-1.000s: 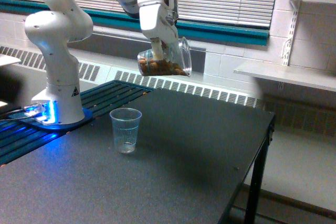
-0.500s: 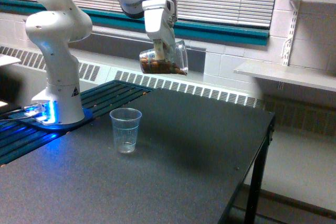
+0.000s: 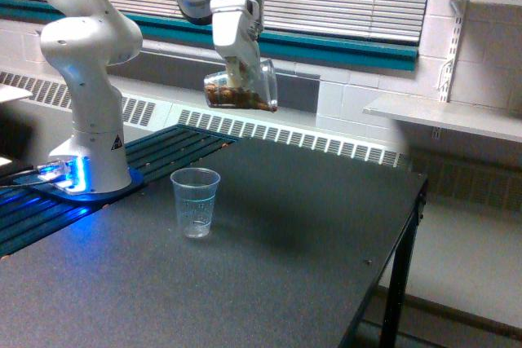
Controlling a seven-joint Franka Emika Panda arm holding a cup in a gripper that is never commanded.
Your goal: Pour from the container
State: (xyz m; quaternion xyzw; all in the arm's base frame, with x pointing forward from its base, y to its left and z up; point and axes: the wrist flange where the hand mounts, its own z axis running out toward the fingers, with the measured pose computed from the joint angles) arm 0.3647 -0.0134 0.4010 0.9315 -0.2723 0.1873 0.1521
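High over the table, my gripper [image 3: 238, 71] is shut on the container [image 3: 242, 90], a clear plastic cup. It lies almost on its side with its mouth toward the exterior view's right. Brown pieces rest along its lower wall. Below it and to the exterior view's left, a small ribbed clear plastic cup [image 3: 196, 202] stands upright on the dark table [image 3: 269, 275]. It looks empty. The container hangs above and behind the cup, well apart from it.
The white arm's base [image 3: 90, 152] stands at the exterior view's left beside a blue light. A radiator grille and blinds run along the back wall. The table's edge drops off at the exterior view's right, with a wall shelf [image 3: 444, 116] beyond it.
The gripper with the container has risen a little and shifted toward the exterior view's left. The container stays tipped sideways. The plastic cup has not moved.
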